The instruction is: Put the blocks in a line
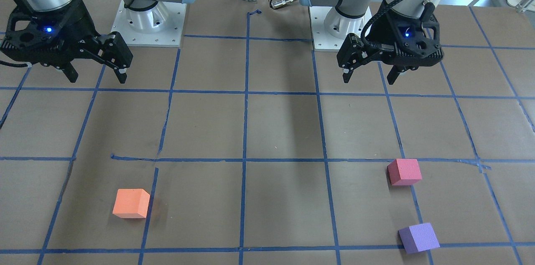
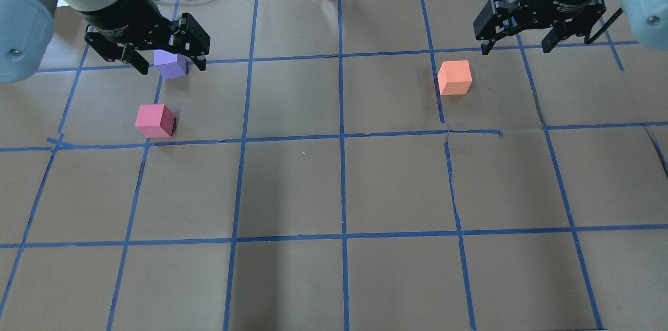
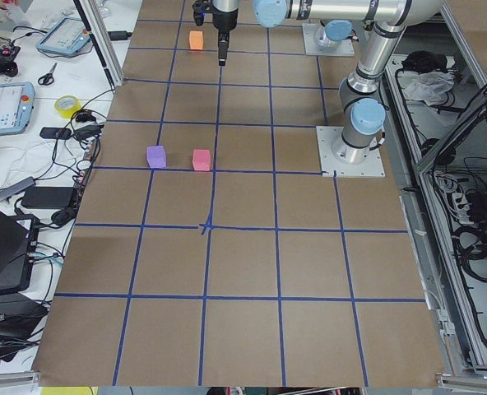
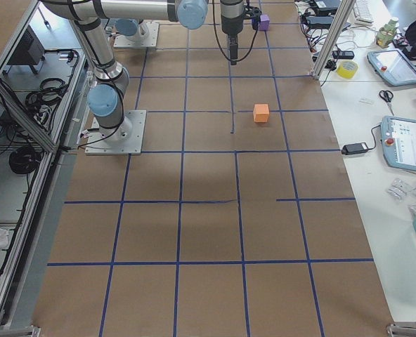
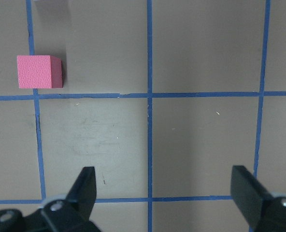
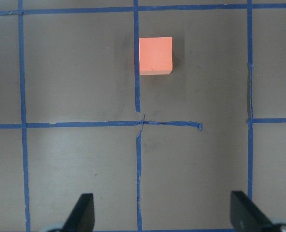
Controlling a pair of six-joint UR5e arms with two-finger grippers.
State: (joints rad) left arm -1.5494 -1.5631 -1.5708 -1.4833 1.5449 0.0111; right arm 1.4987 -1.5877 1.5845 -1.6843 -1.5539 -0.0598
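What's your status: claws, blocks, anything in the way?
Left claw, right claw open, empty. Orange block alone on robot's right; pink block, purple block on its left, unaligned. Nothing seen between them.

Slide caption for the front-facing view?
Left gripper and right gripper hang open above the table; pink block, purple block and orange block lie scattered, unaligned.

Nothing can be read anywhere; the faint white lettering [image 2: 566,6] on the right gripper [image 2: 515,49] is too small to make out.
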